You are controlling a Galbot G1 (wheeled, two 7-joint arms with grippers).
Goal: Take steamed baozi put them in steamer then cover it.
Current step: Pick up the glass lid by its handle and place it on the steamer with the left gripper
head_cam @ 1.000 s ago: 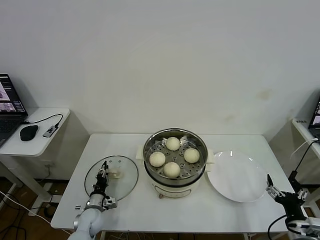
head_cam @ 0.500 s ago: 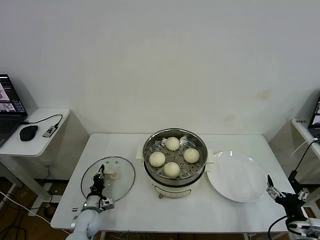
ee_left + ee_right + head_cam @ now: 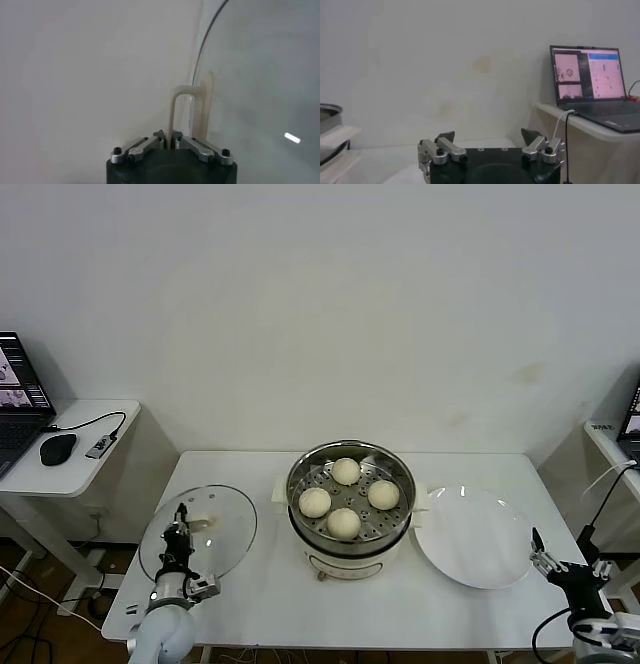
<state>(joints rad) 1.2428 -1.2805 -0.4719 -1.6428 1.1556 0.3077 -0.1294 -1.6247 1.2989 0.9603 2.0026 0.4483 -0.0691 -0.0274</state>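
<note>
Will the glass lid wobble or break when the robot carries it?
Probably stiff but fragile: the lid looks like clear glass. It may swing, since the left gripper pinches only its thin handle. It looks fairly heavy for one narrow grip.

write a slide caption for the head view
Left gripper lifts the glass cover; four baozi sit in the steamer.

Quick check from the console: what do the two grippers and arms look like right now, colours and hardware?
The left gripper has a black body and silver metal finger links with black screws, on a white rounded arm. The right gripper matches it: a black housing, silver links and dark fingertips, with a black cable alongside in the head view.
</note>
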